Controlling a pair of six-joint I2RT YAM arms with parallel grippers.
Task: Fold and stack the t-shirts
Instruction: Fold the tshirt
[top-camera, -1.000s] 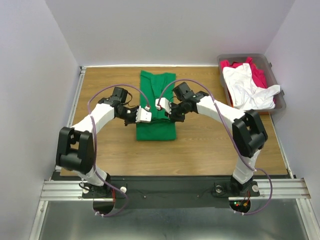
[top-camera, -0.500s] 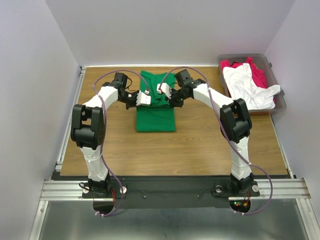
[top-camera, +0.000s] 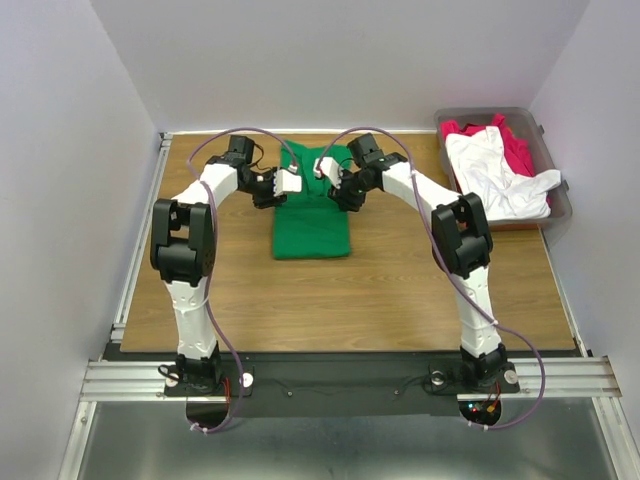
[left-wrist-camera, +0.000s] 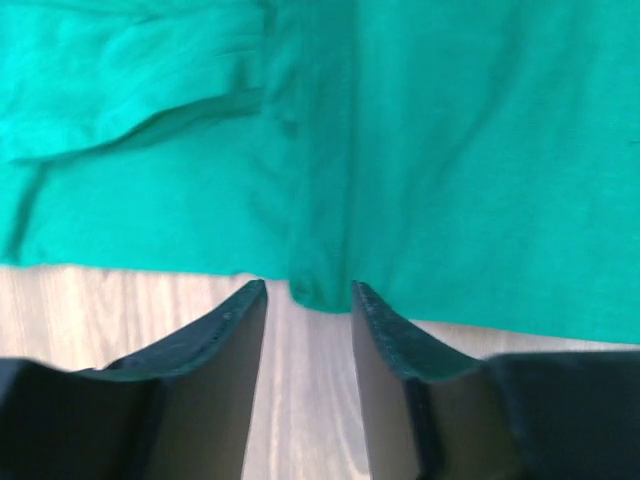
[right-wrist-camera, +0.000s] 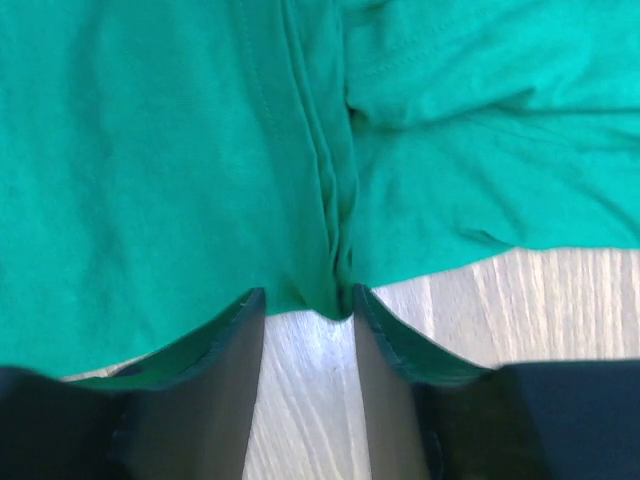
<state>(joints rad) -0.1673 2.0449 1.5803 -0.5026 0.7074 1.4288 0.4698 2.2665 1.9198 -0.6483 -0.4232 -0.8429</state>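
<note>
The green t-shirt (top-camera: 312, 228) lies folded into a narrow strip at the middle back of the table. My left gripper (top-camera: 292, 181) is at its left edge and my right gripper (top-camera: 322, 168) at its right edge, both near the far end. In the left wrist view the gripper (left-wrist-camera: 308, 292) is open, with a small pucker of the green t-shirt (left-wrist-camera: 320, 285) just at its tips. The right wrist view shows that gripper (right-wrist-camera: 308, 297) open too, a creased fold of green t-shirt (right-wrist-camera: 335, 270) lying loose between the tips. The white t-shirt (top-camera: 500, 175) and red t-shirt (top-camera: 520, 150) are in the bin.
The grey-brown plastic bin (top-camera: 490, 114) stands at the table's back right corner, with white cloth hanging over its near right rim. Bare wooden table (top-camera: 400, 290) spreads in front of the green shirt. Purple cables arch over both arms.
Both grippers have moved toward the far end of the green shirt, carrying its near part with them. Both have opened and let go of the cloth.
</note>
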